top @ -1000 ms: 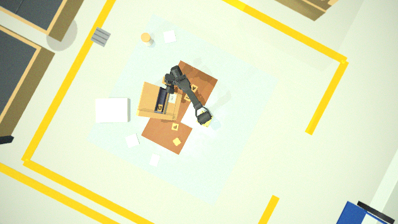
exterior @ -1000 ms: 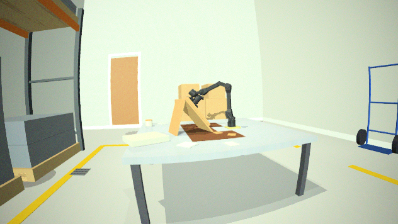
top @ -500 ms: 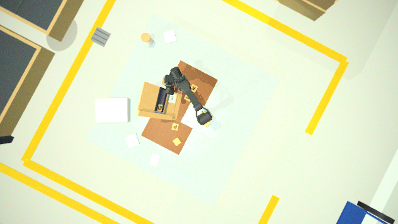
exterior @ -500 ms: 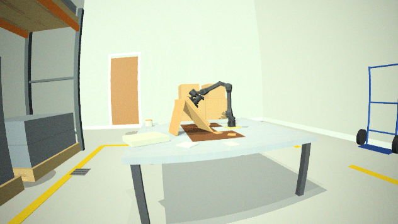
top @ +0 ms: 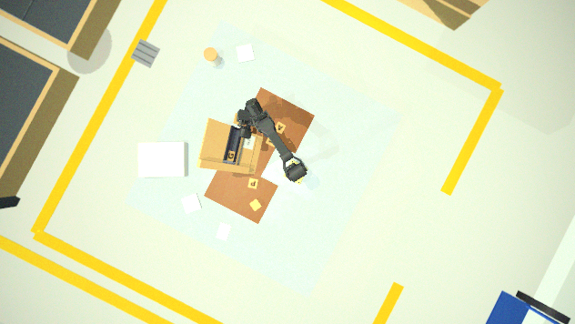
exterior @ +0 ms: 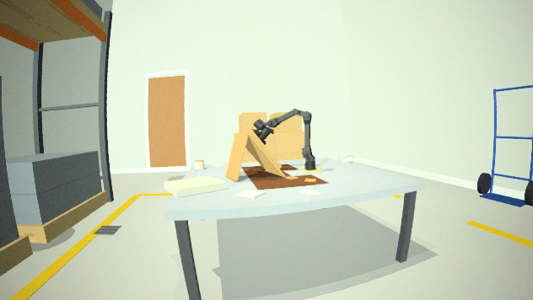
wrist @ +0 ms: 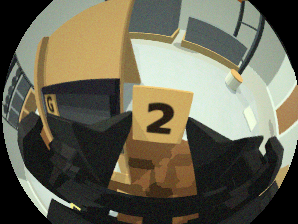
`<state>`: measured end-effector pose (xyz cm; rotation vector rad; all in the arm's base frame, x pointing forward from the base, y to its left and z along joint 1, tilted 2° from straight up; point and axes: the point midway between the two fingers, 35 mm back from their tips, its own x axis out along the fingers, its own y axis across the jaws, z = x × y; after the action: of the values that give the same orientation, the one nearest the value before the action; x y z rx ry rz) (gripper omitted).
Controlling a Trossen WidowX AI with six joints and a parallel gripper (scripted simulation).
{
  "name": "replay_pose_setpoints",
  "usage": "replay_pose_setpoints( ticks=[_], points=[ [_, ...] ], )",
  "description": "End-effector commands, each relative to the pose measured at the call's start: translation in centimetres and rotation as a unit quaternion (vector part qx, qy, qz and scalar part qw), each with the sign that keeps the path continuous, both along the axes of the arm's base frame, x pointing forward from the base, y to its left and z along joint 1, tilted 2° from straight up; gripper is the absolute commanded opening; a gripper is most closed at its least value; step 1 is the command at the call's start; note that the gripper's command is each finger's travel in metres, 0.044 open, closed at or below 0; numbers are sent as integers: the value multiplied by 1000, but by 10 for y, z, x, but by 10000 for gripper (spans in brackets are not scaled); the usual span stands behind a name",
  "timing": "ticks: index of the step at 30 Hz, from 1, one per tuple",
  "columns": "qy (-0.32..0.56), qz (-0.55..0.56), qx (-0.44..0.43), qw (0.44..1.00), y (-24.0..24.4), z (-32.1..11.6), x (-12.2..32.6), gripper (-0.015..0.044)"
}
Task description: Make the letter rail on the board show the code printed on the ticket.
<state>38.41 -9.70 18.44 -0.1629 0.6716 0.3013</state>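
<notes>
My gripper is shut on a tile marked 2, upright in the wrist view, just beyond the dark rail's upper end in the top view. The rail runs across the leaning board. A G tile sits at the rail's far end. The ticket is on the board; its print is too small to read. An A tile, a P-like tile and a plain-looking tile lie on brown mats. Another tile is partly hidden by the arm.
A white box lies beside the board. An orange-topped jar and a white card are beyond the gripper. Two more cards lie on the counter.
</notes>
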Motion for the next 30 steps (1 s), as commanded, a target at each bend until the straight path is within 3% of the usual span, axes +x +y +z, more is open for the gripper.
replay_pose_setpoints(
  ticks=[1,30],
  points=[
    [-3,-2,-1,1000,1,2,0,0],
    [-3,-2,-1,1000,15,1,-5,0]
  ],
)
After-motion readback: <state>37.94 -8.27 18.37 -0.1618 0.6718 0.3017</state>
